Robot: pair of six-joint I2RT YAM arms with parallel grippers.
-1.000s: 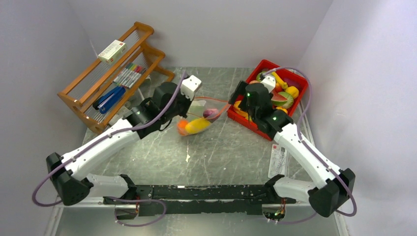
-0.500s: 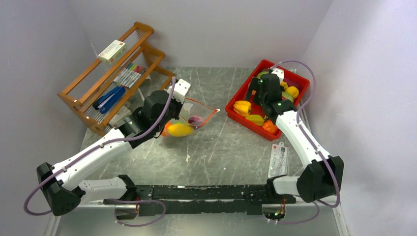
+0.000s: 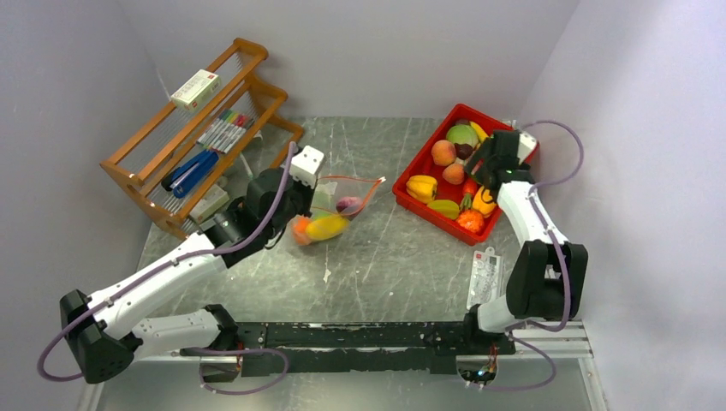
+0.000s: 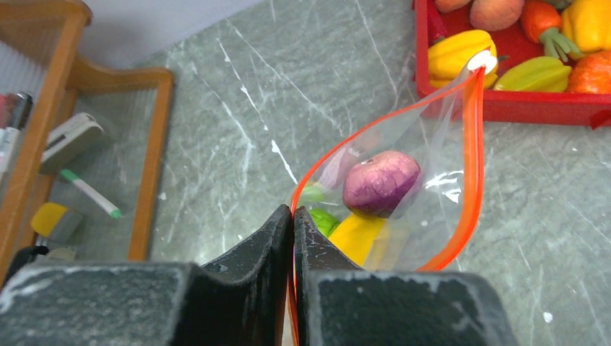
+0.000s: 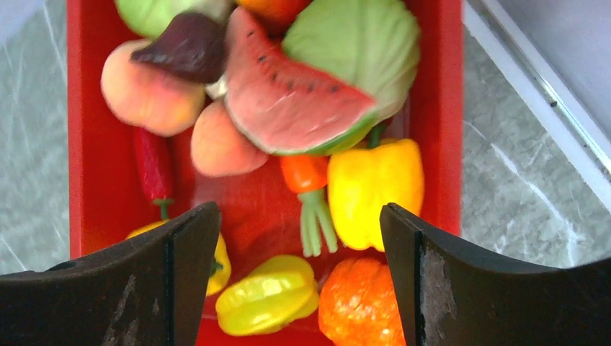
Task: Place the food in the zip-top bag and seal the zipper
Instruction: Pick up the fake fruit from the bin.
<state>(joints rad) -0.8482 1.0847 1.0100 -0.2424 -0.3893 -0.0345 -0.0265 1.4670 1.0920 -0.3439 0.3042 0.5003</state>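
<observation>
Zip-top bag [image 4: 439, 187] up at the left gripper [image 4: 293, 213], mouth open, over the grey table [image 3: 385, 257] left of centre. Near corner hidden behind the closed fingers [image 4: 266, 231]; lower part cut off by the bottom edge of the left wrist view. White patch visible, which corner it marks not made out. Whether the bag's underside touches the table: cannot tell.

Inside the bag: purple onion [image 4: 380, 182] plainly seen; yellow piece [image 4: 357, 234] and green scrap [image 4: 324, 220] beneath it, half covered, kind not determinable. From above, an orange piece [image 3: 300, 229] beside the yellow one, blurred through the plastic.

Zipper [image 4: 473, 144] unsealed, its two strips bowed well apart, far end pointing toward the red tray [image 4: 504, 108].

Left gripper: fingers pressed together, pinching the zipper strip at the near end of the mouth.

Right gripper [image 5: 299, 210]: jaws wide apart, nothing between them, poised above the tray. Beneath it, all lying in the tray: carrot [image 5: 304, 173], yellow pepper [image 5: 375, 187], watermelon slice [image 5: 288, 101], two peaches [image 5: 148, 90]. Nearest fruits partly hidden by the fingers; tray's far end cut off at the top of the right wrist view.
</observation>
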